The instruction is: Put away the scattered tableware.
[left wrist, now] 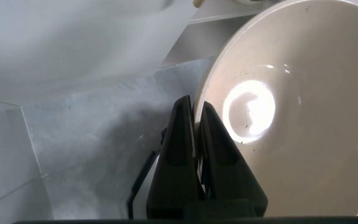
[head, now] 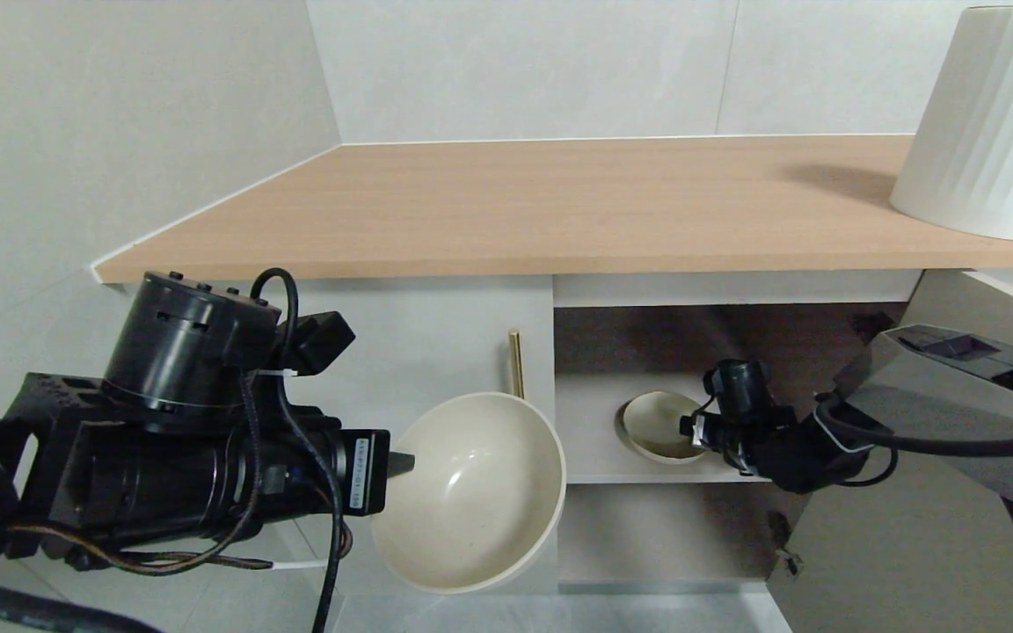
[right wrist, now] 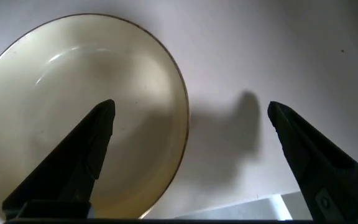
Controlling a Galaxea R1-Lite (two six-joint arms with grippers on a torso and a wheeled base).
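A large cream bowl [head: 471,492] hangs in front of the closed cabinet door, tipped on its side. My left gripper [head: 399,464] is shut on its rim; in the left wrist view the fingers [left wrist: 180,134] pinch the bowl [left wrist: 303,112] edge. A small cream plate [head: 660,426] lies on the white shelf [head: 590,431] inside the open cabinet. My right gripper [head: 698,429] stands open just above that plate. In the right wrist view its two dark fingers [right wrist: 92,149] are spread wide, one over the plate [right wrist: 61,106], the other over bare shelf.
A wooden countertop [head: 542,202] runs above the cabinet, with a white ribbed container [head: 990,123] at its right end. A brass handle [head: 515,362] sits on the closed door. The open cabinet door [head: 893,527] stands at the right. Grey floor lies below.
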